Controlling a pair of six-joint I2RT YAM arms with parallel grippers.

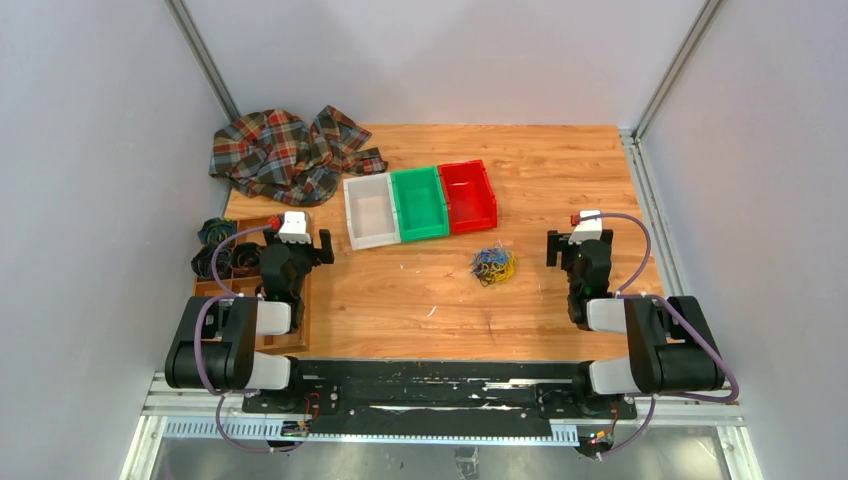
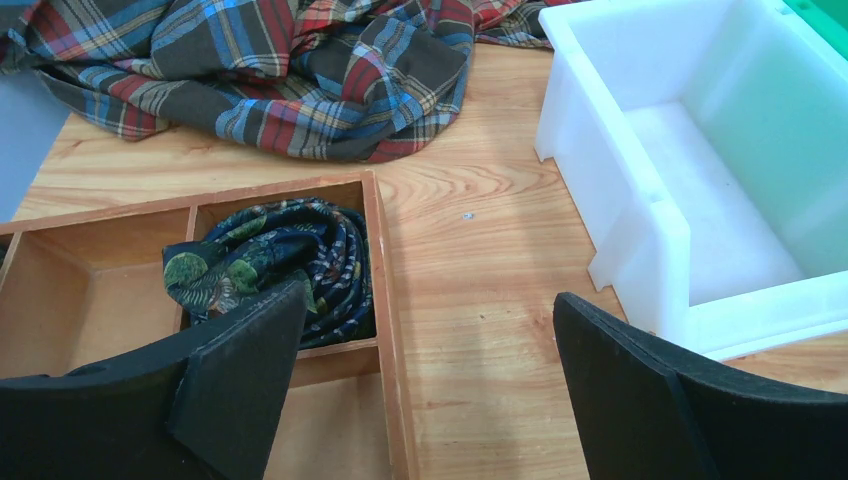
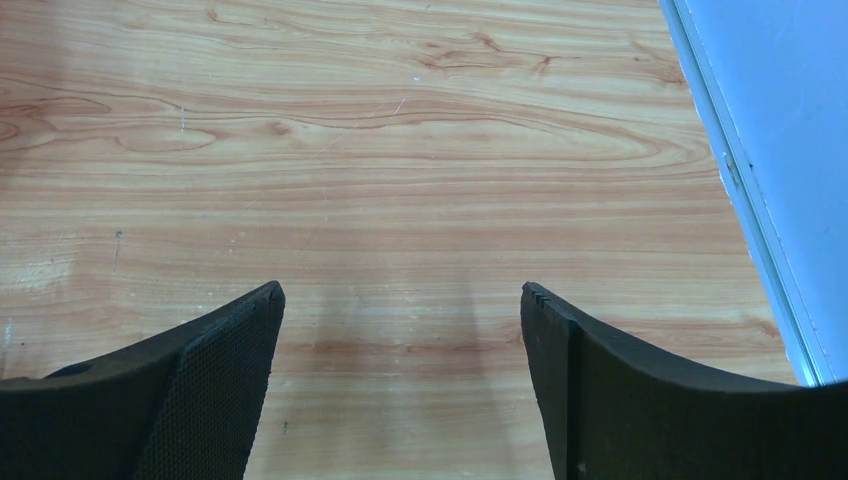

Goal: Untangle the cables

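Beside three bins (image 1: 420,203), one bunch of cables (image 1: 494,265)

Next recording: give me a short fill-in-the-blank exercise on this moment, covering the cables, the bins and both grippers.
1. The bin nearest the cables is the ___ one.
2. The middle bin of the three is ___.
3. The left gripper and the right gripper are both ___, holding nothing.
4. The plaid cloth lies at the far ___ corner of the table.
Missing words: red; green; open; left.
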